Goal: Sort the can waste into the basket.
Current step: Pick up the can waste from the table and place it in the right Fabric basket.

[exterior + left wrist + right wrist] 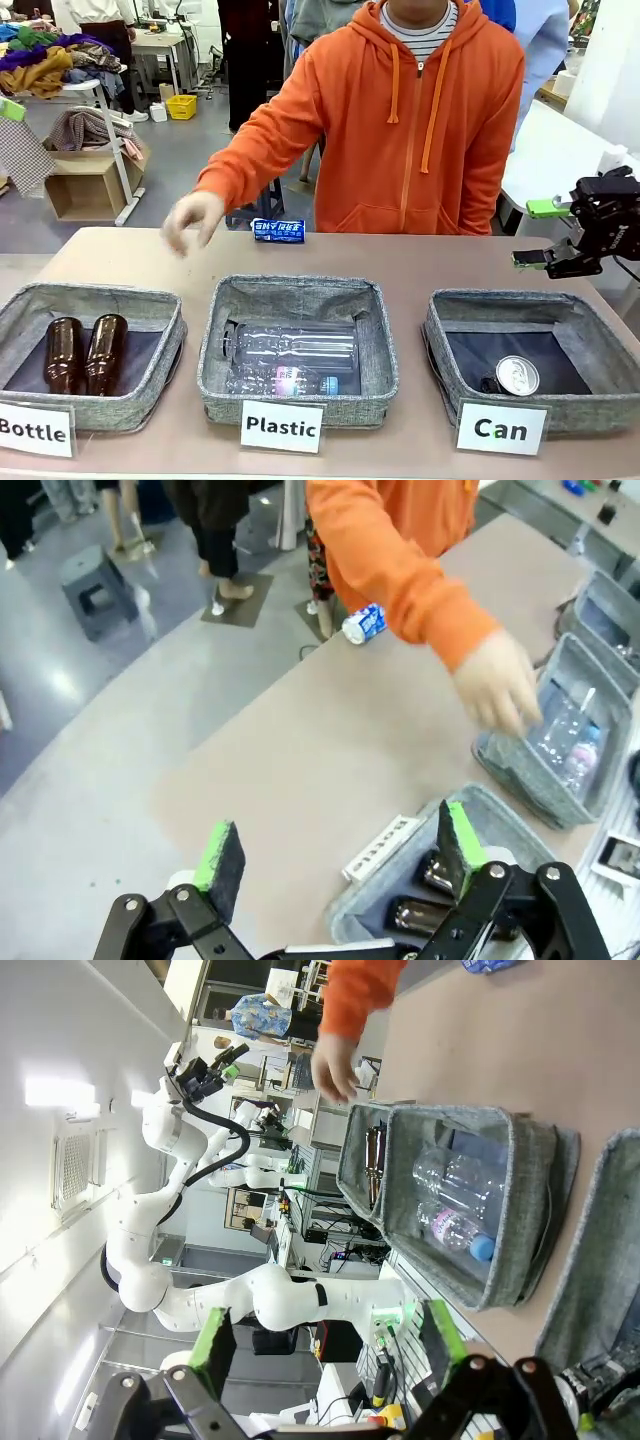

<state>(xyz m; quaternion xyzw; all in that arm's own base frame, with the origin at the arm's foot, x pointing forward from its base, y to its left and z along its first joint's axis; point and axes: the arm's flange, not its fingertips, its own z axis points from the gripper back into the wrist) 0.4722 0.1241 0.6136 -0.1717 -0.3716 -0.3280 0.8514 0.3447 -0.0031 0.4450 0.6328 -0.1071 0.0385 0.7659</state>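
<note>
Front view is showing the blue can lying upper middle, at the far edge of the bench, a person's hand hovering just left of it — while a silver-topped can is sitting in the Can basket at lower right. Both arms' jaws are standing wide and empty — so fetching the blue can is probably coming next, calling for a long reach clear of that hand.

Table: Can basket, two other baskets, name cards, blue can (far edge).
</note>
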